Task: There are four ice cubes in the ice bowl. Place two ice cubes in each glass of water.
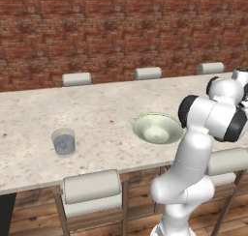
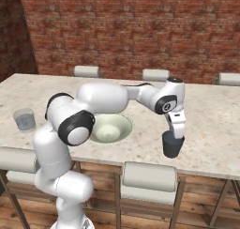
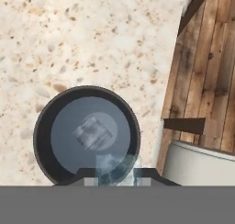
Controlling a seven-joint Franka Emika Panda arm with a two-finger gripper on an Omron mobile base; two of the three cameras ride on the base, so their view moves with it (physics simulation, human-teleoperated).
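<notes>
On the desk [image 2: 211, 110], the ice bowl [image 2: 123, 121] sits centre, the clear glass [image 1: 63, 141] far off. The end effector [image 2: 176, 138] hovers over the dark glass [image 2: 172, 146], grasping an ice cube [image 3: 117, 169] above another cube [image 3: 93, 132] already inside. Judged step: dropping; next calls for letting go squarely over the rim.

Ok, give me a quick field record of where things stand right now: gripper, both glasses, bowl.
gripper: directly over the dark glass, pinching an ice cube
dark glass: on the counter near its front edge, one ice cube already inside
clear glass: far side of the bowl, contents unclear
ice bowl: between the glasses, cubes not discernible
</notes>
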